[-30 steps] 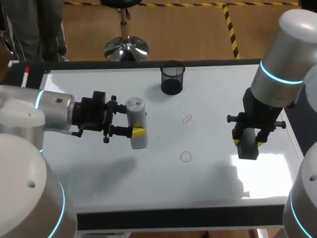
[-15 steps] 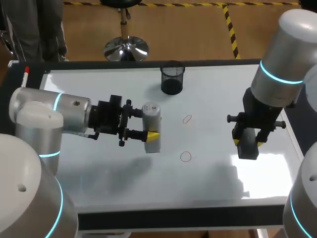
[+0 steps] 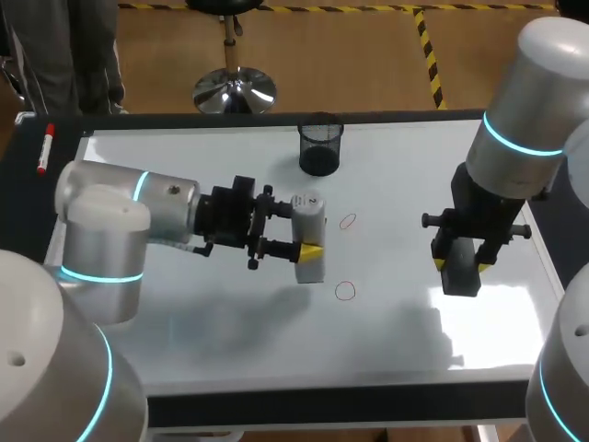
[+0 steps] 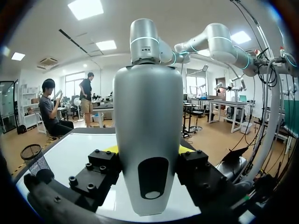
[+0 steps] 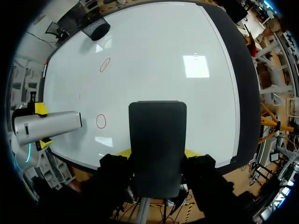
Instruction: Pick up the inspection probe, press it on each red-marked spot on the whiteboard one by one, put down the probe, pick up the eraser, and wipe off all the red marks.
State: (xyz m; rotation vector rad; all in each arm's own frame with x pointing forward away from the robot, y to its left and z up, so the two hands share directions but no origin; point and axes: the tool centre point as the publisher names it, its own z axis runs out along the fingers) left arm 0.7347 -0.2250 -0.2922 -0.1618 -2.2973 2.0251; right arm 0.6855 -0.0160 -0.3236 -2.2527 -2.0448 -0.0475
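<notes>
Step in hand: probe pressing. The left gripper [image 3: 305,232] has its fingers clamped on the probe [image 3: 310,269] from two sides. It holds the probe over the whiteboard [image 3: 184,166], which lies on the table, left of both red marks. The far red mark [image 3: 347,221] is near the probe's top end. The near red mark [image 3: 344,291] is just beside its lower end. Both marks look untouched, so I judge that no press is done yet.

Next move, as a judgement: carry the probe sideways until its lower end is over one mark. Then go straight down and press, and do the same on the other mark.

The probe's long axis is about upright, crosswise to the fingers. The capped end is up and the narrower end points down at the board. The lower end does not touch the board. The shadow lying off to the side suggests it is held clear.

The right gripper [image 5: 156,153] is off to the right side of the board, fingers clamped on the black eraser [image 5: 157,135], which hangs over the board.
</notes>
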